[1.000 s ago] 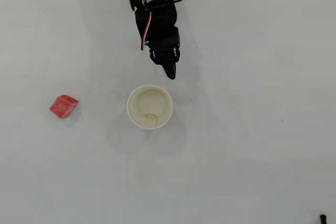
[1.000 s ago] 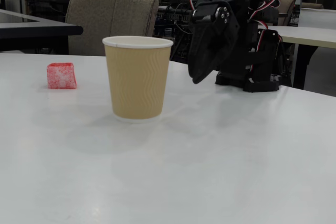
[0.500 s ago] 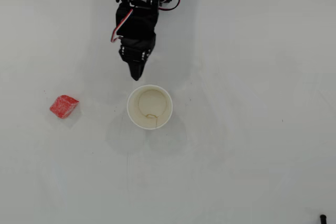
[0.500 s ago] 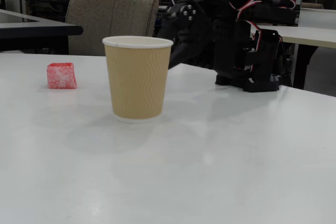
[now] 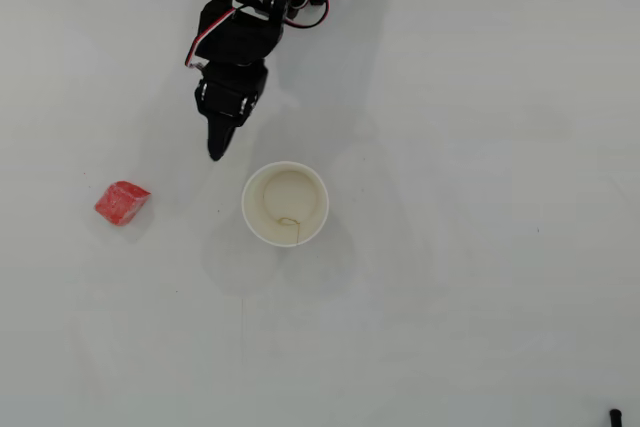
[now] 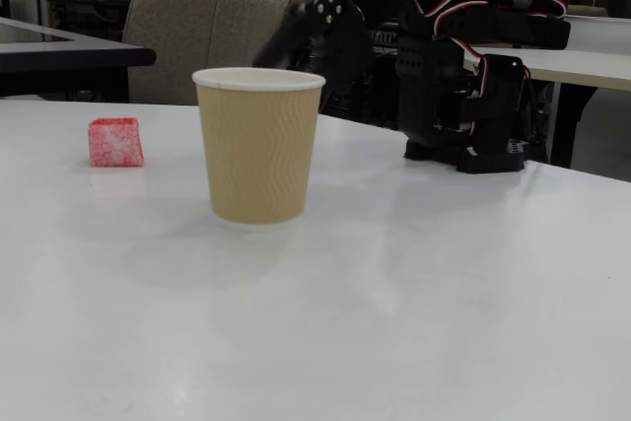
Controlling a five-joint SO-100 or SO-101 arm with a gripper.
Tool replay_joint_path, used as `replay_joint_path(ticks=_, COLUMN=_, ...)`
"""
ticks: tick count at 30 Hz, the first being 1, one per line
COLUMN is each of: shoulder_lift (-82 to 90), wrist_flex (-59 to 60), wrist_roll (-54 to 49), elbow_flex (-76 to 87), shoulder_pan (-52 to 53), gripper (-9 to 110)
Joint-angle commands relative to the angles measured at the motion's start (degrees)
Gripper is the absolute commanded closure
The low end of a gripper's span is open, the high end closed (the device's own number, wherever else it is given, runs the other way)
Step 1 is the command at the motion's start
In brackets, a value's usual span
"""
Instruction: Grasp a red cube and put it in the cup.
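Note:
The red cube (image 5: 122,202) lies on the white table, left of the cup in the overhead view; it also shows in the fixed view (image 6: 115,142). The cup (image 5: 256,215) stands upright and empty, with a white rim and cream inside; in the fixed view (image 6: 258,145) its outer wall is tan. My gripper (image 5: 215,151) hangs just beyond the cup's upper-left rim, its black fingers together in one point, holding nothing. It is well apart from the cube. In the fixed view the gripper (image 6: 274,44) is blurred behind the cup.
The arm's black base (image 6: 473,96) stands at the table's far side. A padded chair (image 6: 197,36) and other tables stand behind. A small black object (image 5: 614,415) sits at the bottom right corner of the overhead view.

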Motion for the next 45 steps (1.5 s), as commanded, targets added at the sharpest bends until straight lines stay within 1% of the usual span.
replay_joint_path(ticks=1, shoulder_lift=0.88, wrist_flex=-9.76, wrist_roll=-8.88, elbow_flex=3.96, shoulder_pan=3.08, gripper=101)
replay_joint_path(ticks=2, shoulder_lift=0.88, wrist_flex=-11.25, wrist_roll=-11.87, elbow_flex=3.96, shoulder_pan=3.16, gripper=101)
replay_joint_path(ticks=5, shoulder_lift=0.88, wrist_flex=-12.39, wrist_roll=-25.22, elbow_flex=3.96, shoulder_pan=2.37, gripper=101)
replay_joint_path(ticks=7, shoulder_lift=0.88, wrist_flex=-11.78, wrist_roll=-29.00, elbow_flex=3.96, shoulder_pan=2.02, gripper=101)
replay_joint_path(ticks=15, shoulder_lift=0.79, wrist_flex=-9.93, wrist_roll=-34.19, elbow_flex=3.96, shoulder_pan=-0.35, gripper=101)
replay_joint_path(ticks=21, shoulder_lift=-0.35, wrist_flex=-12.04, wrist_roll=-38.85, elbow_flex=3.96, shoulder_pan=-0.97, gripper=101)
replay_joint_path(ticks=25, shoulder_lift=-4.22, wrist_flex=-18.02, wrist_roll=-39.46, elbow_flex=2.81, shoulder_pan=-2.11, gripper=101)
replay_joint_path(ticks=30, shoulder_lift=-13.27, wrist_flex=-18.81, wrist_roll=-41.66, elbow_flex=-4.48, shoulder_pan=-3.60, gripper=101)
replay_joint_path(ticks=33, shoulder_lift=-18.81, wrist_flex=-19.07, wrist_roll=-46.85, elbow_flex=-7.65, shoulder_pan=-3.96, gripper=101)
replay_joint_path(ticks=36, shoulder_lift=-23.47, wrist_flex=-18.72, wrist_roll=-56.25, elbow_flex=-9.58, shoulder_pan=-4.22, gripper=101)
replay_joint_path(ticks=39, shoulder_lift=-27.60, wrist_flex=-18.63, wrist_roll=-62.23, elbow_flex=-12.57, shoulder_pan=-4.04, gripper=101)
replay_joint_path(ticks=45, shoulder_lift=-38.58, wrist_flex=-17.49, wrist_roll=-69.35, elbow_flex=-21.97, shoulder_pan=-2.64, gripper=101)
